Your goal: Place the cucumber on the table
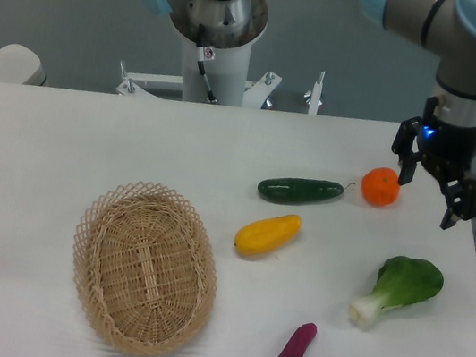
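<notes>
I see the cucumber (300, 190) lying flat on the table (63, 142) — my gripper (431, 189) hangs off right, fingers spread, holding nothing.

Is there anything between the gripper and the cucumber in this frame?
Yes. The orange sits on the table between the open gripper and the cucumber, just off the cucumber's stem tip. An approach from above looks unobstructed.
</notes>
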Controlling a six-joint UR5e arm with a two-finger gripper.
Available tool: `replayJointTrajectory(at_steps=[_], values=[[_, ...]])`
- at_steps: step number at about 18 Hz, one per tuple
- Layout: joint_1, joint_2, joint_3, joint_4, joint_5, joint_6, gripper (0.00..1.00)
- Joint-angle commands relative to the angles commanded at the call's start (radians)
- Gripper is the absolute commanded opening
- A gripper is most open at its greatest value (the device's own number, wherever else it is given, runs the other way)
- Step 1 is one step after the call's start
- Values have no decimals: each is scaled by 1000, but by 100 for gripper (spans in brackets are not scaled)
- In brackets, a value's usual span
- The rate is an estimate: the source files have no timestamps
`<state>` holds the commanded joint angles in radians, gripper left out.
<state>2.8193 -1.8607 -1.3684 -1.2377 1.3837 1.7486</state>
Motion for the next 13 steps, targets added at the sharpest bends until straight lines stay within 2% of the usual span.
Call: replayJointTrajectory(at_steps=[2, 4, 8, 13], values=[[26, 3, 9, -35, 2, 12, 100], [48, 5, 9, -45, 0, 40, 100], [98, 6, 18, -98, -2, 166, 100], [112, 8, 20, -100, -2, 200, 100]])
